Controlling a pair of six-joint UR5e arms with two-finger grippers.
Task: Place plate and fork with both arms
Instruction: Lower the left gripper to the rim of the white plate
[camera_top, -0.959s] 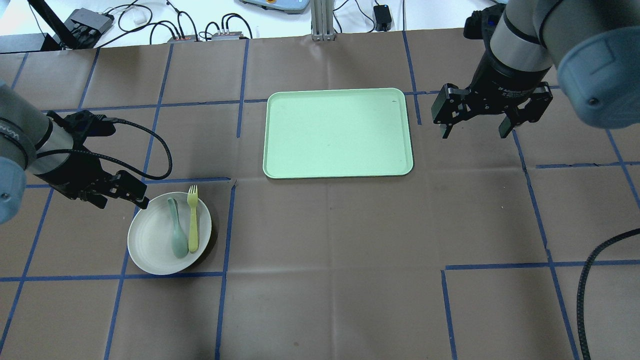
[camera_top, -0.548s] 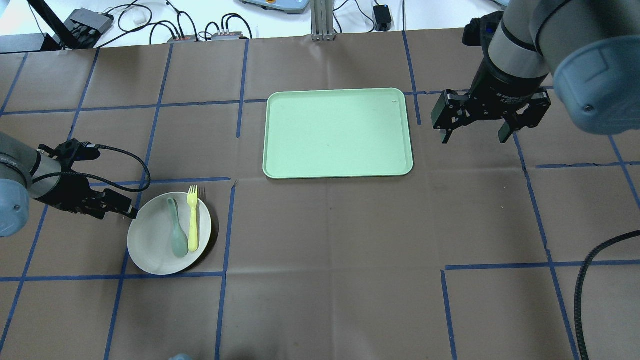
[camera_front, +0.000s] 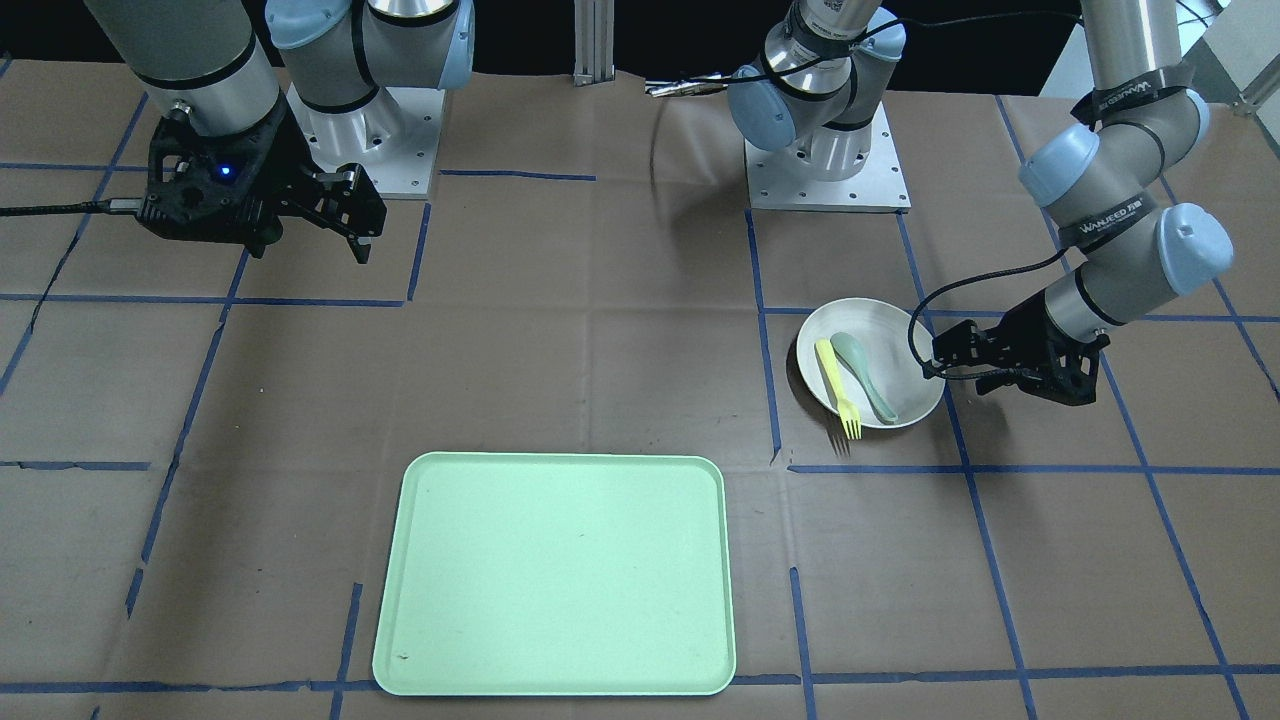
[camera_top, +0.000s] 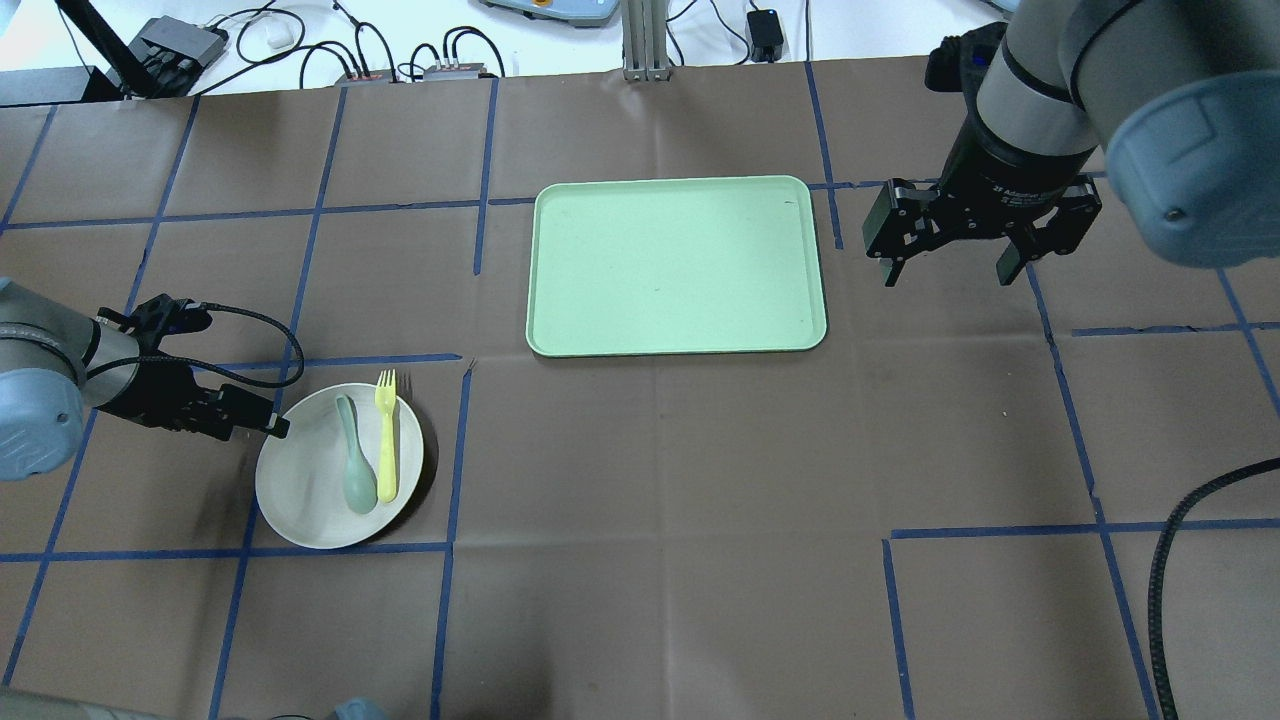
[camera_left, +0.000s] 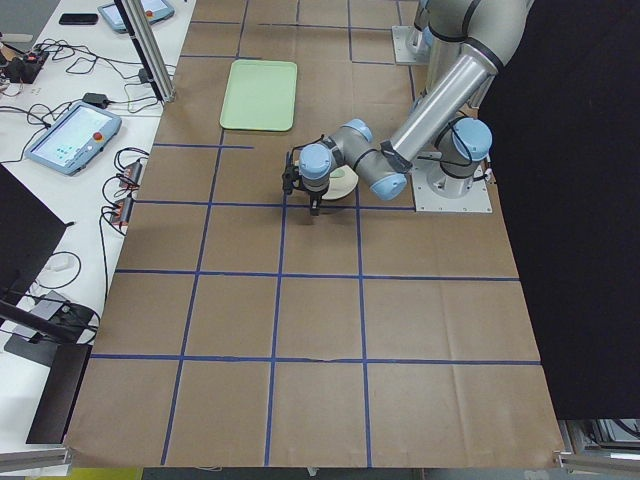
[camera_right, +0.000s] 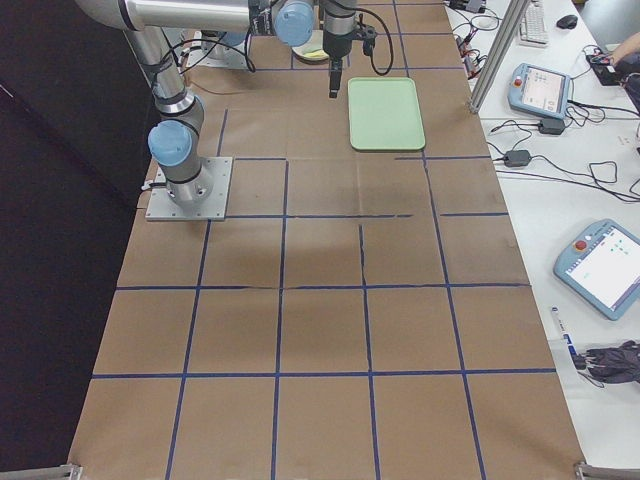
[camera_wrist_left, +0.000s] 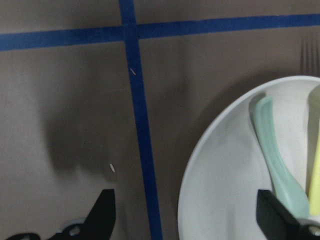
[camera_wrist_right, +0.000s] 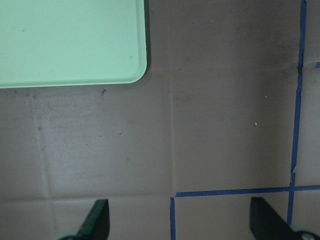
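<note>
Edging rightward, the black left gripper (camera_top: 277, 426) straddles the left rim of the round off-white plastic plate (camera_top: 300, 492), jaws wide, gripping nothing; the slim yellow plastic fork (camera_top: 386, 440) lies inside. The black right gripper (camera_top: 945, 268) hovers far right, jaws wide, empty.

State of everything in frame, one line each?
plate: on the table, fork and spoon on it
fork: in the plate, tines past its rim
spoon: in the plate beside the fork
tray: on the table, nothing on it
left claw: open, straddling the plate's rim
right claw: open, empty, beside the tray
</note>
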